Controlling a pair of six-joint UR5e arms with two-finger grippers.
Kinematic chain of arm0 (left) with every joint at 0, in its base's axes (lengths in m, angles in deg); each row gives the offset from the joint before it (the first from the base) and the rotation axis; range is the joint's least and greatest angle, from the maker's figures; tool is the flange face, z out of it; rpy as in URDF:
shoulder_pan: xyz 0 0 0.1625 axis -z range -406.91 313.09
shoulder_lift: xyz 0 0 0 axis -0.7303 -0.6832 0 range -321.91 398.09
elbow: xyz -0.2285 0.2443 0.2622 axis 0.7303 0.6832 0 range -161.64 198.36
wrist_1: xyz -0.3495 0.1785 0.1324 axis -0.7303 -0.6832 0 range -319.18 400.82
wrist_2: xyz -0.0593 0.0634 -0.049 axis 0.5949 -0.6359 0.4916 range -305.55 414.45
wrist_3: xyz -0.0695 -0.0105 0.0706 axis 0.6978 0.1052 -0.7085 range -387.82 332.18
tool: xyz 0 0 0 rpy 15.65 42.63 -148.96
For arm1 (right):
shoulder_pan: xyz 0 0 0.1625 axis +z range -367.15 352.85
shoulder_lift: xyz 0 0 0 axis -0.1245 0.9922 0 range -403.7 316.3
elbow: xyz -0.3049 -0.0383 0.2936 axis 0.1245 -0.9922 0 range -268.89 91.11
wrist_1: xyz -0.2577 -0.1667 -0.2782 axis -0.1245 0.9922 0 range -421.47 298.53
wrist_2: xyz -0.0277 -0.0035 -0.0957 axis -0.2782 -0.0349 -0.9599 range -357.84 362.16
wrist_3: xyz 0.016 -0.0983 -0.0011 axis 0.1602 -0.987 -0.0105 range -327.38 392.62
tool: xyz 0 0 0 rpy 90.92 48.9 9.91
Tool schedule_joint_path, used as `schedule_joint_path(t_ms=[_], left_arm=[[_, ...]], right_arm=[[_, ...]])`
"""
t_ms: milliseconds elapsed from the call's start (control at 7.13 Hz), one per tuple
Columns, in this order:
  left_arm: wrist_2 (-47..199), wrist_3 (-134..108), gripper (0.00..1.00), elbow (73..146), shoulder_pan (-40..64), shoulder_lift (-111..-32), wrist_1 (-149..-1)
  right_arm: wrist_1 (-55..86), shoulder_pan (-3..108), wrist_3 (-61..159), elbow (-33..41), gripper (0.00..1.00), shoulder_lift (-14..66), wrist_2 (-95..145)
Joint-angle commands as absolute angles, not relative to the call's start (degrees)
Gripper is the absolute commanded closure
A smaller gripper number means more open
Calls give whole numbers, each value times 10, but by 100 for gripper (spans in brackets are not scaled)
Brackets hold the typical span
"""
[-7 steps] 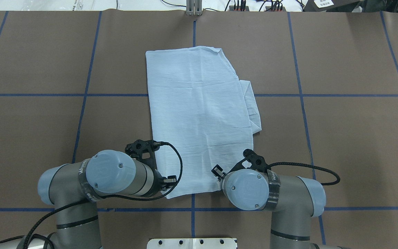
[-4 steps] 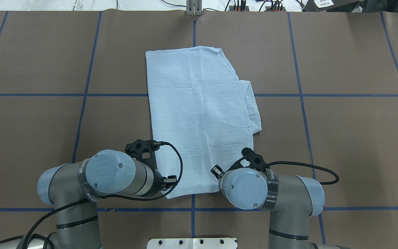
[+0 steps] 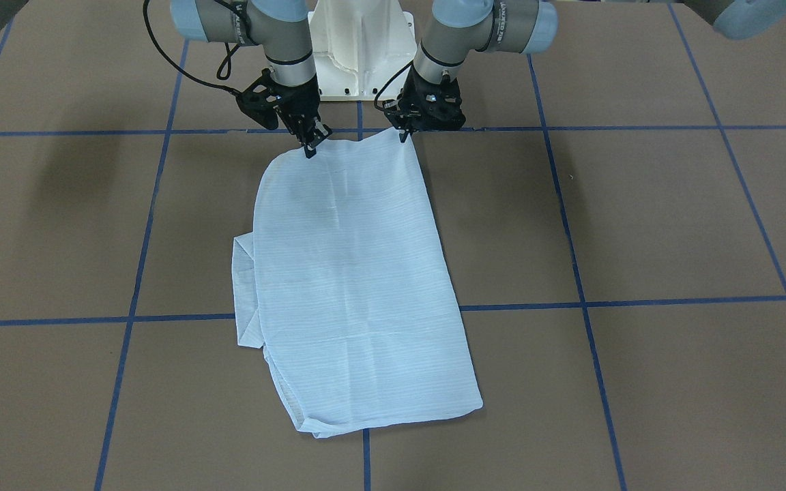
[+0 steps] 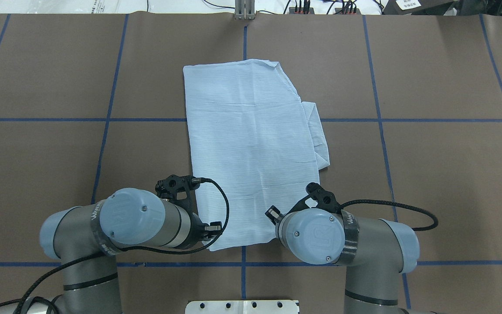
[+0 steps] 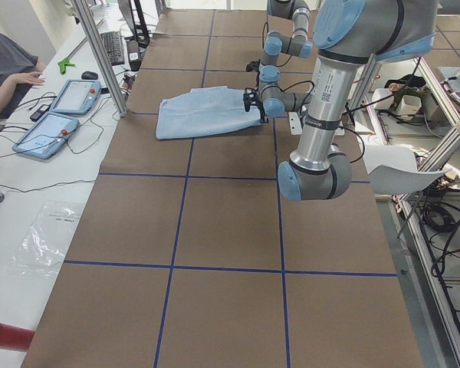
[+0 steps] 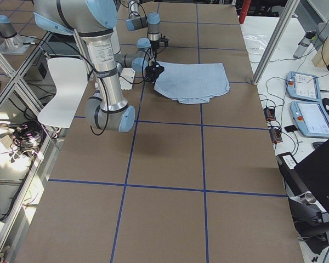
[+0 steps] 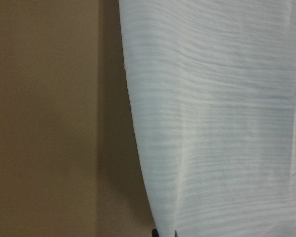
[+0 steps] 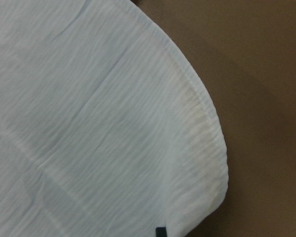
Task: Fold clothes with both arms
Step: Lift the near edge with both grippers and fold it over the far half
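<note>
Left end effector (image 3: 403, 135) pinches the shirt (image 3: 352, 273) hem; right end effector (image 3: 310, 148) — likewise.

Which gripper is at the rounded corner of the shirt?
The right gripper: the shirt curves round there, whereas the corner at the left gripper is pointed.

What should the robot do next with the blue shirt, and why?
Probably lift both corners straight up a little, together. The left tool and right tool each seem to pinch a near corner of the shirt, and the wrist views show that edge raised, with shadow under it. The rest lies flat on the table, so it needs height before folding over.
</note>
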State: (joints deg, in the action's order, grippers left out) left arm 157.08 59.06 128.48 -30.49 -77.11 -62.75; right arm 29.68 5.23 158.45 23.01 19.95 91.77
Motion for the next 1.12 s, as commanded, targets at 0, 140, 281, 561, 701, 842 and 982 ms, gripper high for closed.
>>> schedule_joint_path(t_ms=[0, 140, 281, 561, 701, 842, 982], left_arm=[[1573, 588, 100, 1367, -310, -766, -562], [1574, 592, 100, 1414, -313, -765, -527], [1575, 592, 100, 1449, -316, -769, -483], [1595, 583, 100, 1445, -311, -777, -456], [1593, 568, 100, 1441, -280, -783, -456], [1593, 558, 100, 1427, -248, -794, -457], [1593, 532, 100, 1396, -207, -820, -456]], right_arm=[[402, 19, 1586, 343, 100, 198, 918], [440, -1, 1587, 392, 100, 198, 916], [481, -6, 1587, 414, 100, 177, 916], [487, 15, 1549, 374, 100, 144, 906], [486, 55, 1511, 340, 100, 121, 904], [484, 87, 1481, 314, 100, 107, 904], [460, 118, 1450, 300, 100, 103, 907]])
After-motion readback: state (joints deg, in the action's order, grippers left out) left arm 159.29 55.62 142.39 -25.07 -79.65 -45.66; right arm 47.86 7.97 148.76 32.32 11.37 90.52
